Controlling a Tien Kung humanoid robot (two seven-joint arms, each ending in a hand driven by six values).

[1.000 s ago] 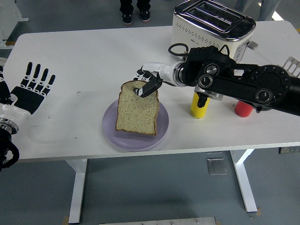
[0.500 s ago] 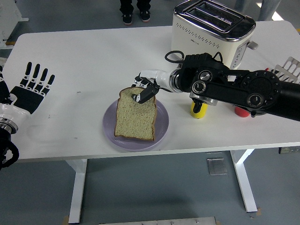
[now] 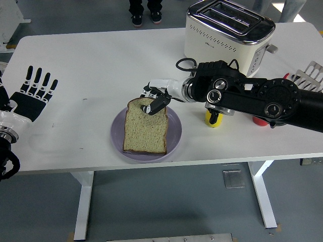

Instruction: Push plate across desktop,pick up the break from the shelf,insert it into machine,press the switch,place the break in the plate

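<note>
Lilac plate (image 3: pixel 174 135) is shown near the front edge of the white bench (image 3: pixel 101 65), with the bread slice (image 3: pixel 145 128) lying on it. The slice's top edge appears to be pinched by the right hand (image 3: pixel 155 99), though contact is partly hidden. The left hand (image 3: pixel 31 96) is held above the bench, fingers spread. The toaster (image 3: pixel 227 30) is set behind.

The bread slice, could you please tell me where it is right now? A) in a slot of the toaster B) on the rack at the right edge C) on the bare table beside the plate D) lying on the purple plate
D: the bread slice lies on the purple plate, with the right hand at its top edge.
</note>
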